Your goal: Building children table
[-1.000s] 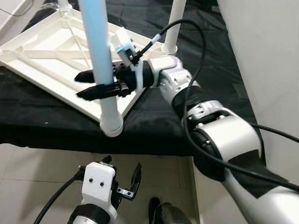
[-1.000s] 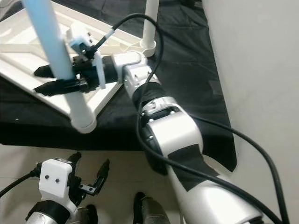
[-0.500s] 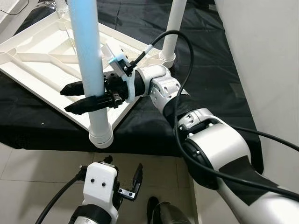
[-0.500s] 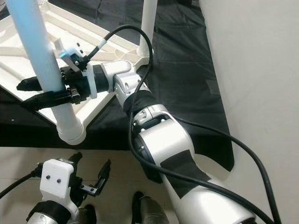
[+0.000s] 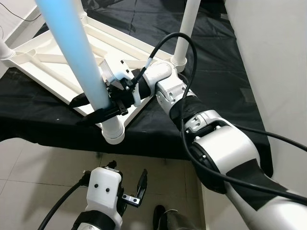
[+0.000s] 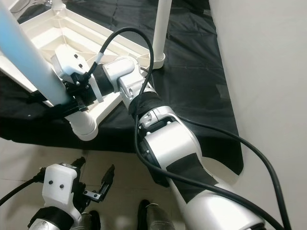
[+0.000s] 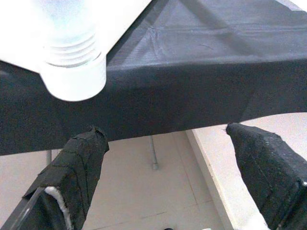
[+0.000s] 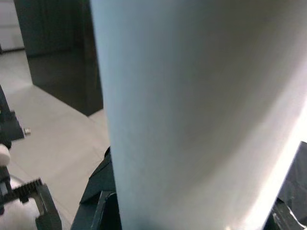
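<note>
Black right pincer (image 5: pixel 96 109) clenched around the pale-blue table leg (image 5: pixel 76 62); left pincer (image 5: pixel 128 188) hangs released.

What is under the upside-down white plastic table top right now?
The white plastic table top lies on a black cloth that drapes over the front edge. Whatever supports the cloth is covered. The right gripper is closed on the pale blue leg at the near corner socket.

Pale blue table leg (image 5: pixel 72 57) — white tabletop (image 5: pixel 53 52) — black cloth (image 5: pixel 211 62).
</note>
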Available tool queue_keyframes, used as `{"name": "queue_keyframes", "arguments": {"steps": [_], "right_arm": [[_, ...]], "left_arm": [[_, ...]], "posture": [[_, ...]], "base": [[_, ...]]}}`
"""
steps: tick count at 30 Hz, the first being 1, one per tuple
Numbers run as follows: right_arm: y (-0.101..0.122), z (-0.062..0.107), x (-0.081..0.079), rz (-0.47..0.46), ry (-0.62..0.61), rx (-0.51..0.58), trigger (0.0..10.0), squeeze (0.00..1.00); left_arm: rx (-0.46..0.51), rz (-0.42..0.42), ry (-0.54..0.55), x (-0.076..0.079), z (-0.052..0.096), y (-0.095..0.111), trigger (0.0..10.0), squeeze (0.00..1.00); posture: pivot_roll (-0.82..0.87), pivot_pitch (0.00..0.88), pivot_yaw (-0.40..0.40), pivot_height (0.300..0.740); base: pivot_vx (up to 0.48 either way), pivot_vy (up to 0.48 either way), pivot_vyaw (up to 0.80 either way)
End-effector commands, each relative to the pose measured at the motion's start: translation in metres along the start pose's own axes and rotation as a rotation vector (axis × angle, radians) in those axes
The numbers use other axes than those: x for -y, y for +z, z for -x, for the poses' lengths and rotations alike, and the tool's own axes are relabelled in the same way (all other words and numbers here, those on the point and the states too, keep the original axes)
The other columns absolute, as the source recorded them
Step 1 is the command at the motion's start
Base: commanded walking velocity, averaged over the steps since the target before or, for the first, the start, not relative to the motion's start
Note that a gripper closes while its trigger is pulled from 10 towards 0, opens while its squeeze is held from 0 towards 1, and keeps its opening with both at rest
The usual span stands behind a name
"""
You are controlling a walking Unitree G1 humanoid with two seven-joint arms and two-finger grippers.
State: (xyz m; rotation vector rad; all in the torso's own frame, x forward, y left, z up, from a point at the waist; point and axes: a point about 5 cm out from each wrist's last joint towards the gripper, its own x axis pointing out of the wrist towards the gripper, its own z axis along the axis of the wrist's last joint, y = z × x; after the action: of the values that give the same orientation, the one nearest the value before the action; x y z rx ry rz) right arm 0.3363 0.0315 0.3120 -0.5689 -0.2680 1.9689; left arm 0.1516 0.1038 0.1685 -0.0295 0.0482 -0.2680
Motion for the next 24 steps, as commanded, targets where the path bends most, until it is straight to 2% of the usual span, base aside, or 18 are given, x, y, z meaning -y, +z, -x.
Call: {"name": "queue_keyframes", "arguments": {"steps": [1, 4, 8, 10, 13, 19, 20, 24], "right_arm": [[-0.029, -0.006, -0.011, -0.105, 0.024, -0.086, 10.0, 0.0], [-0.032, -0.009, -0.01, -0.126, -0.028, -0.086, 10.0, 0.0], [-0.034, -0.012, -0.001, -0.204, -0.201, -0.043, 10.0, 0.0], [-0.034, -0.011, 0.0, -0.21, -0.232, -0.043, 10.0, 0.0], [-0.036, -0.011, 0.006, -0.23, -0.366, -0.05, 10.0, 0.0], [-0.04, -0.011, 0.009, -0.26, -0.451, -0.061, 10.0, 0.0], [-0.042, -0.01, 0.01, -0.25, -0.496, -0.069, 10.0, 0.0], [-0.044, -0.009, 0.011, -0.261, -0.527, -0.07, 10.0, 0.0]], "left_arm": [[-0.027, -0.007, -0.002, 0.001, 0.002, -0.003, 10.0, 0.0], [-0.026, -0.008, -0.002, 0.001, 0.002, -0.003, 10.0, 0.0], [-0.027, -0.009, 0.001, 0.0, 0.003, -0.003, 10.0, 0.0], [-0.027, -0.009, 0.002, 0.0, 0.003, -0.003, 10.0, 0.0], [-0.028, -0.009, 0.001, 0.0, 0.003, -0.004, 10.0, 0.0], [-0.027, -0.01, 0.001, 0.0, 0.002, -0.004, 10.0, 0.0], [-0.027, -0.01, 0.001, 0.0, 0.002, -0.004, 10.0, 0.0], [-0.027, -0.012, 0.0, 0.0, 0.002, -0.004, 10.0, 0.0]], "posture": [[0.09, 0.331, -0.11, 0.734], [0.1, 0.33, -0.11, 0.734], [0.1, 0.33, -0.11, 0.734], [0.1, 0.33, -0.11, 0.734], [0.09, 0.331, -0.109, 0.734], [0.09, 0.332, -0.11, 0.734], [0.09, 0.332, -0.109, 0.734], [0.09, 0.332, -0.109, 0.734]], "base": [[0.0, 0.0, 0.0], [0.0, 0.0, 0.0], [0.0, 0.0, 0.0], [0.0, 0.0, 0.0], [0.0, 0.0, 0.0], [0.0, 0.0, 0.0], [0.0, 0.0, 0.0], [0.0, 0.0, 0.0]]}}
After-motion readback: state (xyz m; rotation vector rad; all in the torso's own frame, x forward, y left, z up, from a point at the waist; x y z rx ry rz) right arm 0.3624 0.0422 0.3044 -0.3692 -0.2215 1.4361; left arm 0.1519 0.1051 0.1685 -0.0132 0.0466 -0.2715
